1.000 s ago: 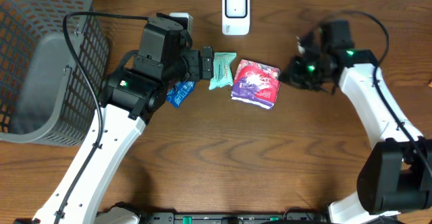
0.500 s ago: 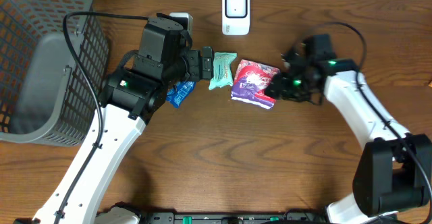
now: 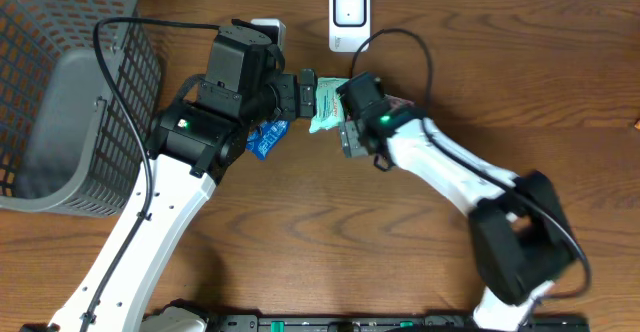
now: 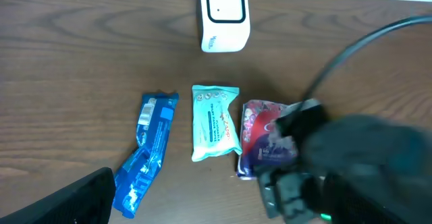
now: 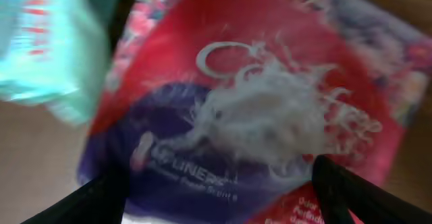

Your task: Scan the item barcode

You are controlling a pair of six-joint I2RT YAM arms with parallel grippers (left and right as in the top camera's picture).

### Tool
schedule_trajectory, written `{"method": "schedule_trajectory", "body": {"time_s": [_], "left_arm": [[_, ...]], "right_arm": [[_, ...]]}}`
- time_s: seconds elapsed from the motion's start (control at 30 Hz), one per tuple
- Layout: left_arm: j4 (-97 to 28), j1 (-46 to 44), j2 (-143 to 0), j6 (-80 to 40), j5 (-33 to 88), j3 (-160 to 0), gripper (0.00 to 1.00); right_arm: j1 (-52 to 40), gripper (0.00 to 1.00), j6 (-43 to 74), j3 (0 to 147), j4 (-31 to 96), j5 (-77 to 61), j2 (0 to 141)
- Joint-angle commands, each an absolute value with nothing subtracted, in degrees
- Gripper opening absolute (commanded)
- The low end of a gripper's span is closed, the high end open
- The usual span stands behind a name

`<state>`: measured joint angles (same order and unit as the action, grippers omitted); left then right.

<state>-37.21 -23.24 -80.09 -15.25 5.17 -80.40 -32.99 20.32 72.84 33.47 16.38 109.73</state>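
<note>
A red and purple liner pack (image 5: 256, 109) lies flat on the table and fills the right wrist view. My right gripper (image 5: 223, 197) hangs open just above it, one dark finger (image 5: 101, 197) off each side of the pack's near end. From overhead the right gripper (image 3: 350, 124) covers most of that pack. A teal pack (image 3: 328, 107) and a blue pack (image 3: 265, 137) lie to its left. The white scanner (image 3: 348, 17) stands at the back edge. My left gripper (image 3: 305, 94) hovers open by the teal pack, holding nothing.
A grey wire basket (image 3: 60, 92) fills the left side of the table. The right arm's black cable (image 3: 400, 42) loops above the packs. In the left wrist view the blurred right arm (image 4: 351, 163) blocks the lower right.
The right arm has swung left from the table's right side to over the red and purple pack, and its jaws have stayed open. The left arm has not moved.
</note>
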Motion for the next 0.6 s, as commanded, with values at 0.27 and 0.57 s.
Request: {"method": "schedule_trajectory", "body": {"time_s": [0.27,0.57], "left_arm": [[-37.32,-23.05,-80.27,-15.53,4.43,-81.49,0.98],[-37.32,-23.05,-80.27,-15.53,4.45,-81.49,0.98]], "right_arm": [[-32.99,0.80,24.45,73.49,37.63,23.49,113.45],[-32.99,0.80,25.26,73.52,40.51,25.32,102.32]]}}
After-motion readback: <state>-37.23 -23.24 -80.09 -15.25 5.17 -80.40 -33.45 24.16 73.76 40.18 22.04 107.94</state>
